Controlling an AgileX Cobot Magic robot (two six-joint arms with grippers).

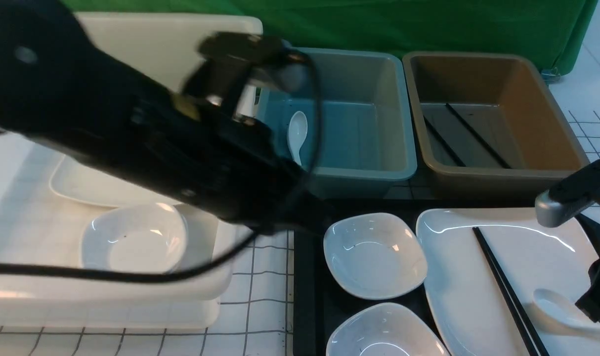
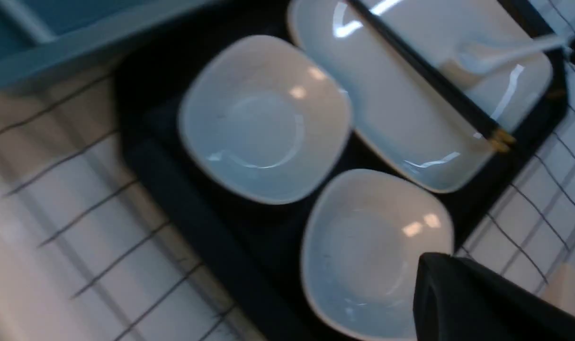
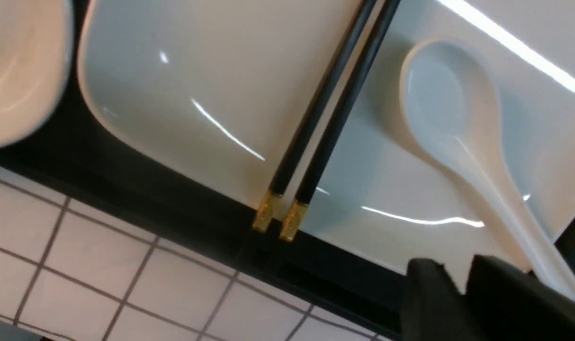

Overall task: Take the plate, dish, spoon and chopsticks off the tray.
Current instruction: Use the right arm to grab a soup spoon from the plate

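On the black tray (image 1: 307,277) lie two small white dishes (image 1: 374,254) (image 1: 384,331) and the large white plate (image 1: 517,257). The black chopsticks (image 1: 502,282) and the white spoon (image 1: 552,304) rest on the plate. My right gripper (image 3: 458,274) hovers low over the plate's near right corner. Its fingers are a narrow gap apart with nothing between them, and the spoon (image 3: 439,94) handle runs beside one finger. My left gripper (image 2: 427,274) is shut and empty above the tray's left edge. The left arm (image 1: 181,148) reaches across towards the tray's far left corner.
Behind the tray stand a blue tub (image 1: 369,118) holding another spoon (image 1: 296,133) and a brown tub (image 1: 527,99) holding black chopsticks (image 1: 473,133). A white tub (image 1: 132,296) on the left holds a plate (image 1: 82,188) and a dish (image 1: 132,237).
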